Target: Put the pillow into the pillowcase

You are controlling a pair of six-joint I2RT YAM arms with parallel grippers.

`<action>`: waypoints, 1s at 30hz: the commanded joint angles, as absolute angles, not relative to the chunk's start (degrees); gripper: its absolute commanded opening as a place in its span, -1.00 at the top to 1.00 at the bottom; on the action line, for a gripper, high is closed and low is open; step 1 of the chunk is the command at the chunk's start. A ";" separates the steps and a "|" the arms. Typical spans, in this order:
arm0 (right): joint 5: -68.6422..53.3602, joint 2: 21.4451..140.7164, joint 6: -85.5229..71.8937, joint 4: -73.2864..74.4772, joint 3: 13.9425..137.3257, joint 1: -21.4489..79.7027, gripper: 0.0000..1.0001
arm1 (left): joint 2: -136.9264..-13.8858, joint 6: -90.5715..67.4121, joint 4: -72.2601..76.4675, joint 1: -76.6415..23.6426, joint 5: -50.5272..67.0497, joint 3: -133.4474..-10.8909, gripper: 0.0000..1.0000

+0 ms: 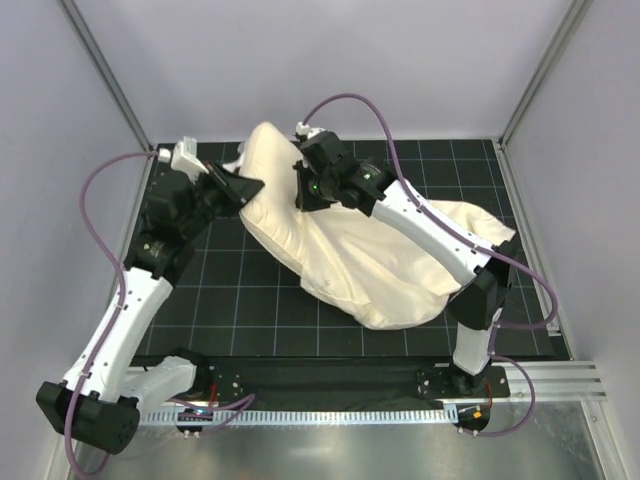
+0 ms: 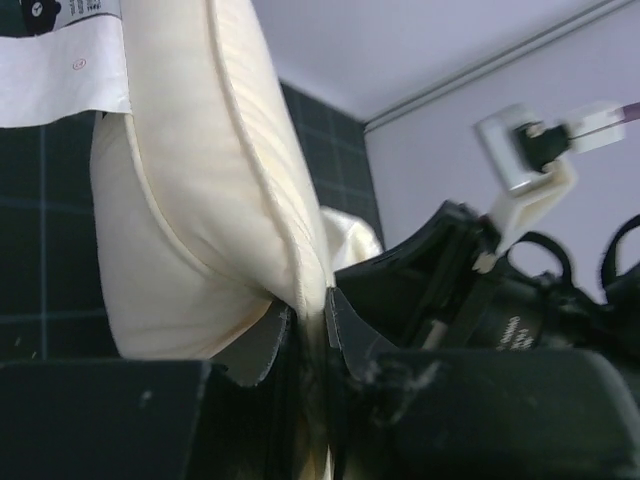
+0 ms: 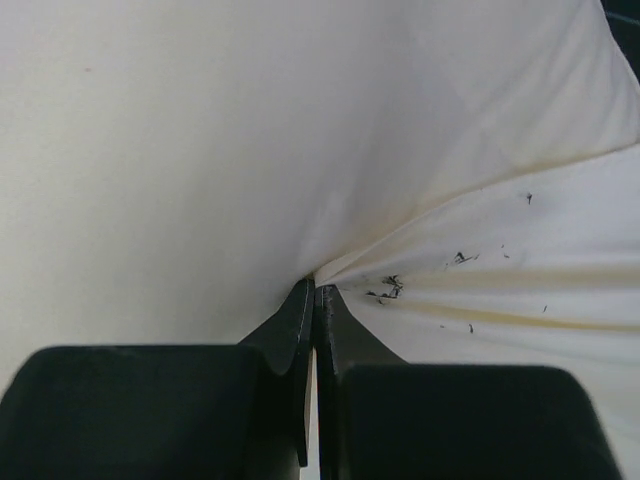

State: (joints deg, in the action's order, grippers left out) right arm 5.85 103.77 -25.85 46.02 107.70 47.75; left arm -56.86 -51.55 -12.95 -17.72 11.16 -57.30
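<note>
The black gridded table is carrying one cream heap that is running from the rear centre toward the right front. The pillowcase, thin and creased, is making up the right and near part and is hanging from the raised right gripper. The pillow, plump, faintly ribbed and piped along its edge, is standing raised at the left rear. Where the two meet cannot be told. The right arm is lying across the cloth and hiding its middle. The left gripper is clamping the pillow's piped edge. The right gripper is pinching a gathered fold of the pillowcase, fingers together. Purple cables are looping off both arms. A white label is hanging at the pillow's upper edge.
</note>
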 commanded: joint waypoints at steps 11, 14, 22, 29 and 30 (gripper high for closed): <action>-10.54 92.42 -36.73 32.19 113.51 40.72 0.92 | -74.35 -46.43 -14.84 -32.76 14.88 -104.31 0.99; -12.22 83.98 -38.23 25.15 96.81 37.01 0.92 | -75.67 -43.17 -16.17 -41.73 8.39 -101.44 1.00; -14.49 69.97 -38.15 15.22 58.39 29.19 0.92 | -74.27 -43.41 -7.84 -60.97 -9.66 -70.28 1.00; -13.89 67.33 -39.63 6.96 39.74 29.18 0.92 | -71.54 -39.74 -12.03 -63.11 -21.08 -67.57 0.74; -13.36 66.98 -40.07 6.33 37.20 29.18 0.92 | -71.80 -38.16 -16.04 -62.84 -22.75 -69.41 0.63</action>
